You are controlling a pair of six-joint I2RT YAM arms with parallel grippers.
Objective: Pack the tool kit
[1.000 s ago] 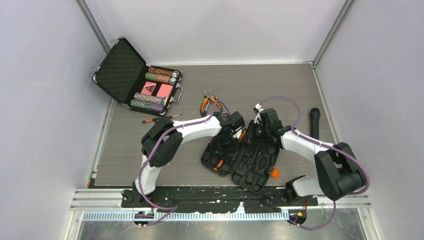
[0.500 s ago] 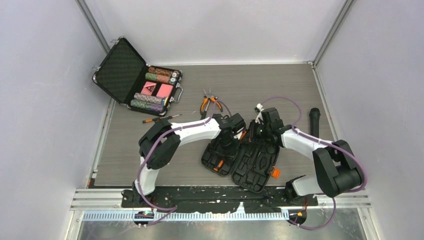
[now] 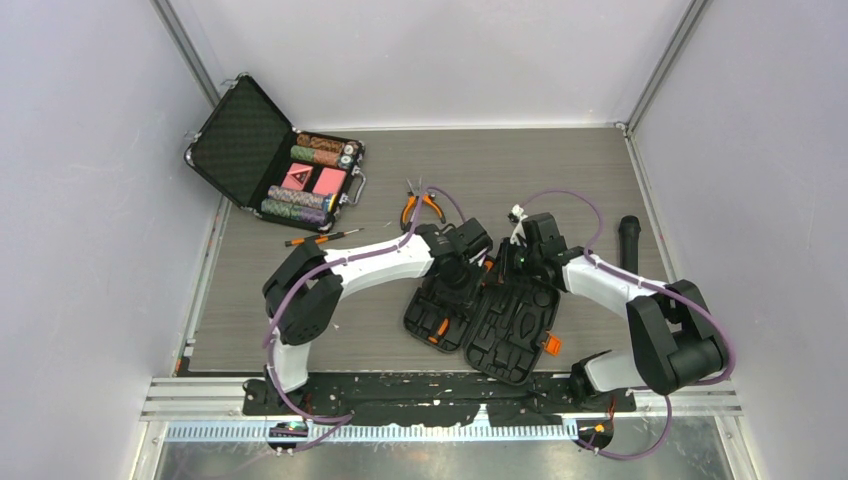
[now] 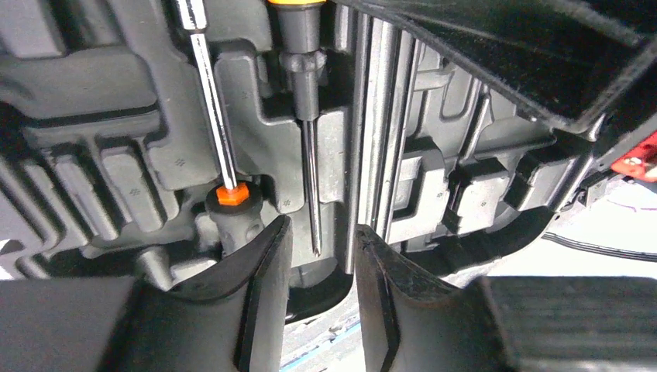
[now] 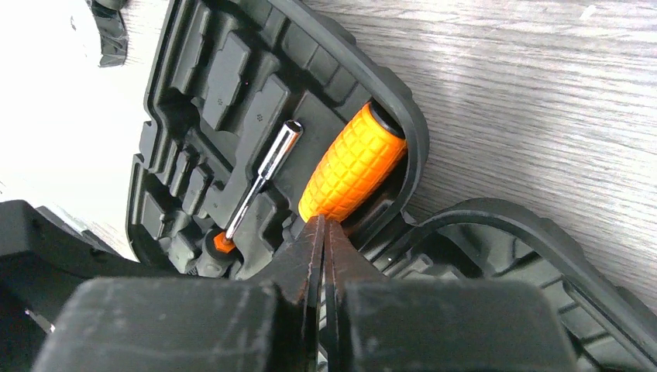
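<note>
The tool kit (image 3: 515,325) lies open on your table (image 3: 560,180). Your left tool (image 4: 319,256) has its fingers apart over a screwdriver (image 4: 310,178). Your right tool (image 5: 324,232) is closed, its tips touching an orange handle (image 5: 352,167).

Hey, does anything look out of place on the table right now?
Yes. Orange-handled pliers and a slim screwdriver lie loose on the table beyond the open tool kit, not in its slots.

At your ten o'clock on the grey table (image 3: 560,170) sits an open briefcase (image 3: 240,140), lid tilted back, with rows of poker chips (image 3: 295,207) flanking two red cards (image 3: 312,179).
</note>
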